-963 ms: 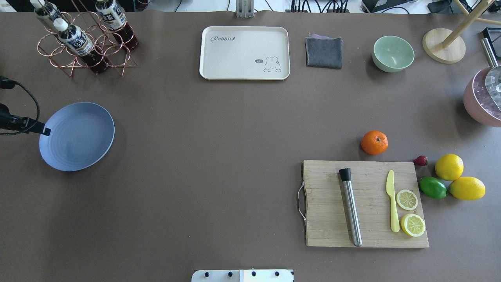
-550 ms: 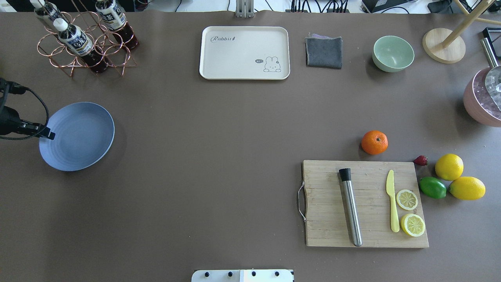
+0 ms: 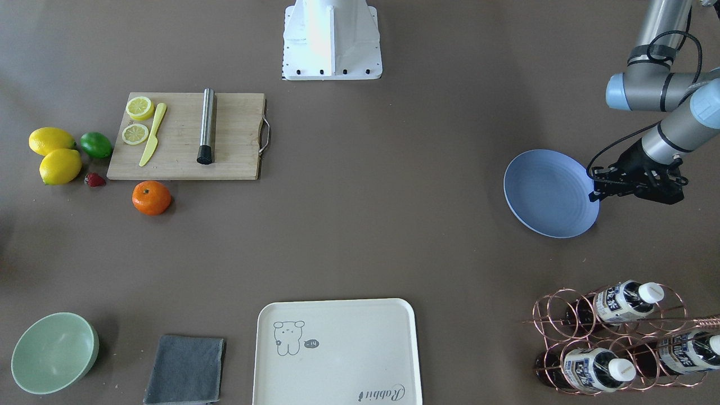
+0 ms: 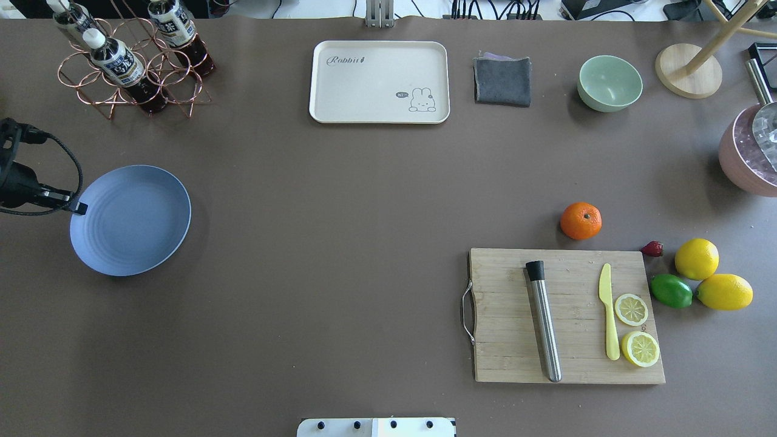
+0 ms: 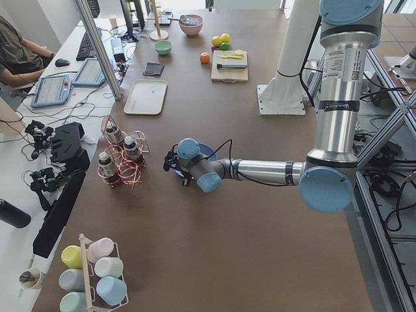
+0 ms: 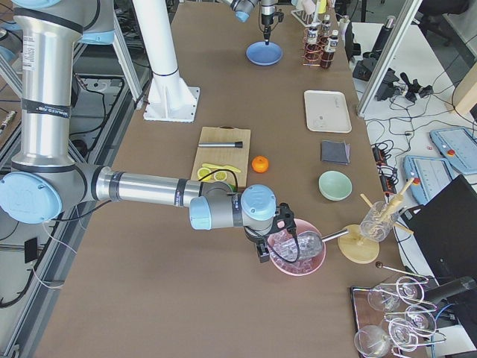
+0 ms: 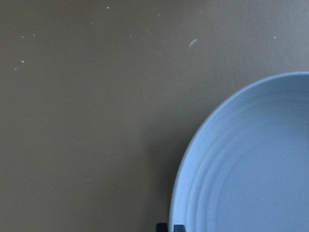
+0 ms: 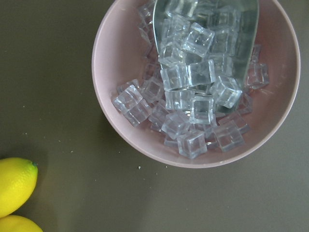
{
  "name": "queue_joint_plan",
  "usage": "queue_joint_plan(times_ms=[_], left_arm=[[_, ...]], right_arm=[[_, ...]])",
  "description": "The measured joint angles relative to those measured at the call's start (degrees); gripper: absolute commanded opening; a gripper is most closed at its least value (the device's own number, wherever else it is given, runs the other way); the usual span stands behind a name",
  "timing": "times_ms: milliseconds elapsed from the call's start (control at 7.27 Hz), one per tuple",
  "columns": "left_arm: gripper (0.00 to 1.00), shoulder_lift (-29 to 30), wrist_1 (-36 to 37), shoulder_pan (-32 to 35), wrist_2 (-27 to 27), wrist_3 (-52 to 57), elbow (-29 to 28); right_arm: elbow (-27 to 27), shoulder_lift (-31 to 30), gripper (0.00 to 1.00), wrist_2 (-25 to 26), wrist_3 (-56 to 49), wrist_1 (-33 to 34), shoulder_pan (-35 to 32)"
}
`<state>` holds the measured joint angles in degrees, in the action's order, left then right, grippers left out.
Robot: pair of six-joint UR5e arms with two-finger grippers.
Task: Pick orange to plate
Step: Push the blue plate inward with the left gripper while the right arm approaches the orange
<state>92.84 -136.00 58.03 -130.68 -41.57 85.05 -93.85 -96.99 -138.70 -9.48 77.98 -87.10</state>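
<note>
The orange (image 4: 581, 220) rests on the table just beyond the cutting board (image 4: 567, 315); it also shows in the front view as the orange (image 3: 151, 197). Far off at the left lies the blue plate (image 4: 130, 220), held by its rim. My left gripper (image 4: 79, 208) sits at the plate's left rim, its black fingertips (image 7: 178, 227) straddling the plate (image 7: 251, 169) edge, shut on it. My right gripper (image 6: 262, 252) hovers over the pink bowl of ice cubes (image 8: 193, 82), seen only from the side, so I cannot tell its state.
Two lemons (image 4: 697, 259), a lime (image 4: 671, 291) and a strawberry (image 4: 652, 248) lie right of the board, which bears a muddler, a yellow knife and lemon slices. A cream tray (image 4: 379, 82), grey cloth (image 4: 502, 80), green bowl (image 4: 609, 82) and bottle rack (image 4: 130, 64) line the far edge.
The plate has shifted a little right and toward the robot and is now held by its rim. The left gripper's tip moved right with it. The orange has not moved.
</note>
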Motion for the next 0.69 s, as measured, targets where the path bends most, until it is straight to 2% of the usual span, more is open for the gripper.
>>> queue_joint_plan(times_ms=[275, 413, 550, 688], left_arm=[[0.0, 3.4, 8.3, -0.9, 2.1, -6.6, 6.9], [0.0, 4.6, 14.1, -2.5, 3.1, -9.3, 12.4], [0.0, 6.5, 19.3, -5.2, 3.8, -14.2, 17.3], [0.0, 9.5, 21.9, -9.8, 6.0, -21.0, 19.9]], right_arm=[[-6.1, 0.4, 1.0, -0.5, 10.4, 0.0, 4.9], [-9.0, 0.7, 0.99, -0.4, 16.8, -0.3, 8.3], [-11.2, 0.9, 0.99, 0.2, 24.1, -2.2, 12.3], [-12.1, 1.4, 0.99, 2.0, 31.6, -5.8, 16.5]])
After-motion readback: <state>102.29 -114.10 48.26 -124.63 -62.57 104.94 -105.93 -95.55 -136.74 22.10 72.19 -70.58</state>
